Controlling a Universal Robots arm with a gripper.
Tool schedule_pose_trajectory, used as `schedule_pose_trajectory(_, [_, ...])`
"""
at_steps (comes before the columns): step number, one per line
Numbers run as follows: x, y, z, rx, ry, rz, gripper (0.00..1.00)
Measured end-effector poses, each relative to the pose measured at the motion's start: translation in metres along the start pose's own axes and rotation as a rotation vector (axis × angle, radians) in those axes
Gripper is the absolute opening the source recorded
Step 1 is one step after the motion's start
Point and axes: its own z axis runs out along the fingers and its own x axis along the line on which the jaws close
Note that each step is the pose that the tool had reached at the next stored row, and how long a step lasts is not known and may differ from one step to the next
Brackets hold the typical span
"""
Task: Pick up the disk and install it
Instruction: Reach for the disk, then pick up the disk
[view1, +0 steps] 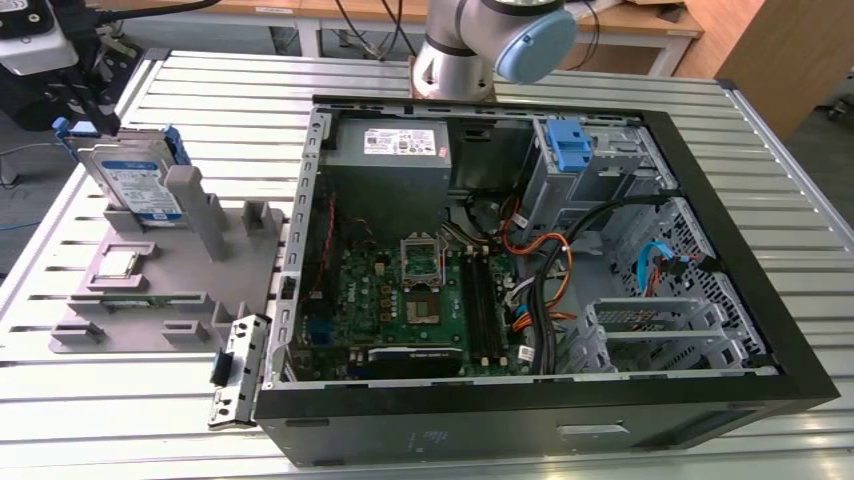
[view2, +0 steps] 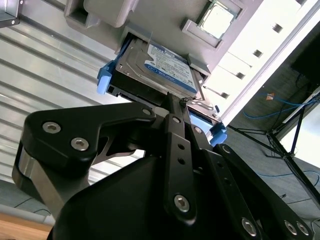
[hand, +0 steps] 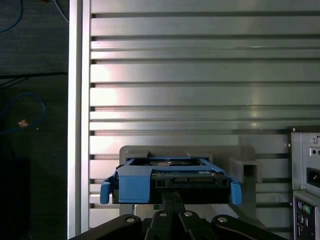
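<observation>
**Disk upright in its grey holder**

The disk (view1: 134, 180) is a flat silver drive with a blue-and-white label on its face and blue plastic rails (hand: 134, 184) along its edges. It stands on one edge, slotted into a grey holder (view1: 147, 290) on the counter (view1: 227, 90). That is at the exterior view's left, outside the open computer case (view1: 534, 430).
</observation>
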Motion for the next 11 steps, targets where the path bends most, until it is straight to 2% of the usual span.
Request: schedule_pose_trajectory(11, [-0.0010,0.0000,-0.0001,0.0001,0.0002,0.000,0.10])
